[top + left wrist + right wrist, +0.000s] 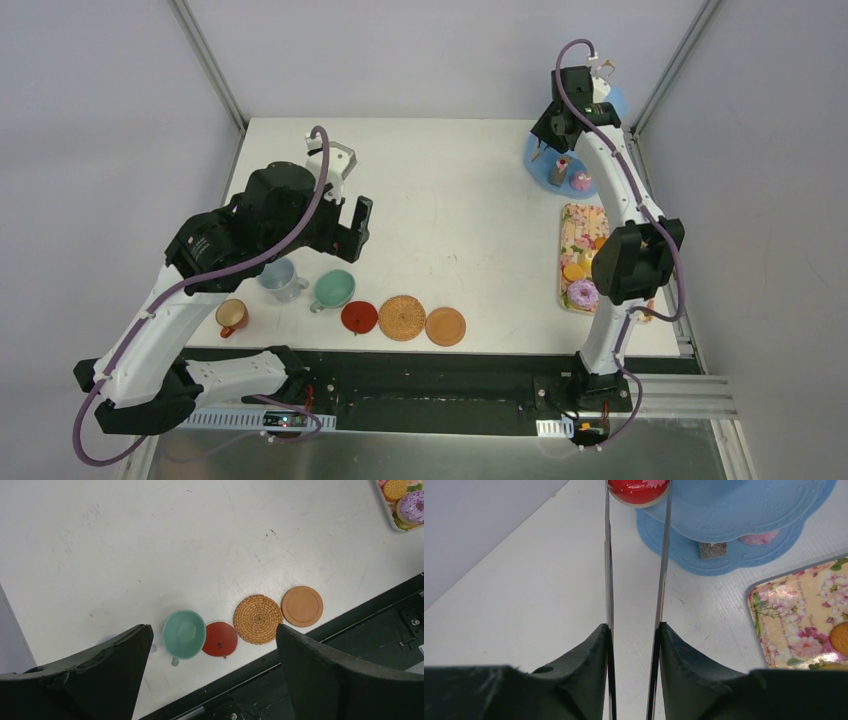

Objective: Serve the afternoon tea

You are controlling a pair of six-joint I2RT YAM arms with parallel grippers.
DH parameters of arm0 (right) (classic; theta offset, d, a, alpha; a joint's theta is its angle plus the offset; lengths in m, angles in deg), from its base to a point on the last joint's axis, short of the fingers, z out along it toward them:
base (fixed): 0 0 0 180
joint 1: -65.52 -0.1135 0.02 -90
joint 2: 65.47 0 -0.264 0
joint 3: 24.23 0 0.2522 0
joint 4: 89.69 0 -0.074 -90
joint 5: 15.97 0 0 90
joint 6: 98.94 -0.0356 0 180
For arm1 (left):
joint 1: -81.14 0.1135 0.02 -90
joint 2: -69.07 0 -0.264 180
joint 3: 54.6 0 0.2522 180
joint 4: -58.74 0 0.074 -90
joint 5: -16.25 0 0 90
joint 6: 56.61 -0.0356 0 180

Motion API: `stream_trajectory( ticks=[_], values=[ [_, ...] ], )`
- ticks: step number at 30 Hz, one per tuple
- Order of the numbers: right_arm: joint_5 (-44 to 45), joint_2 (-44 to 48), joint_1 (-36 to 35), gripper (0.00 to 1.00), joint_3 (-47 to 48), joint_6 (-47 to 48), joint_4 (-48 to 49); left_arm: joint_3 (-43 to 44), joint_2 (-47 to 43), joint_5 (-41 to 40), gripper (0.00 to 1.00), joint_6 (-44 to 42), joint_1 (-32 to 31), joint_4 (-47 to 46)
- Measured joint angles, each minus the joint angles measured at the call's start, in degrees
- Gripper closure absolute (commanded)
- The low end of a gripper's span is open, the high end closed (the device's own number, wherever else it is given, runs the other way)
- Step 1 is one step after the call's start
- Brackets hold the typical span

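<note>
The right tool (634, 630) is clamped on long metal tongs (610, 580), whose tips pinch a glossy red donut (638, 491) at the rim of the light-blue two-tier stand (734, 510). The left tool (212, 630) hangs spread wide above the mint-green cup (184, 632) and three round coasters (257, 619) on the white desk (150, 540).

The tray (583, 232) lies at the table's (470, 200) right edge, sweets (581, 293) on it. Just behind the tray rises the stand (537, 166), two treats (581, 182) on its bottom tier. Left of the tray, along the near edge, three coasters (402, 318) lie in a row; farther left of the tray sit three cups (280, 280). Tongs (663, 555) reach toward the stand, a donut (638, 490) between their tips.
</note>
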Motion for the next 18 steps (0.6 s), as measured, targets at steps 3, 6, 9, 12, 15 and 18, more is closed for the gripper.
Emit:
stream_trajectory(
  ticks=[3, 6, 9, 12, 15, 18],
  values=[
    [0.46, -0.74, 0.39, 0.69, 0.92, 0.0, 0.0, 0.0, 0.13, -0.09, 0.0, -0.55, 0.0, 0.0],
    [0.63, -1.86, 0.96, 0.68, 1.31, 0.0, 0.02, -0.02, 0.44, -0.07, 0.0, -0.74, 0.0, 0.0],
    [0.81, -3.19, 1.25, 0.64, 1.66, 0.0, 0.0, -0.09, 0.68, -0.04, 0.0, -0.79, 0.0, -0.02],
    [0.94, -4.37, 1.38, 0.59, 2.01, 0.0, -0.02, -0.11, 0.83, -0.04, 0.0, -1.2, 0.0, -0.02],
    [1.16, -5.38, 1.38, 0.54, 2.49, -0.02, -0.07, -0.11, 0.87, -0.07, 0.0, -1.81, 0.0, -0.02],
    [1.18, -6.01, 1.36, 0.51, 3.1, -0.02, -0.07, -0.11, 0.87, -0.07, 0.0, -2.03, 0.0, -0.02]
  ],
)
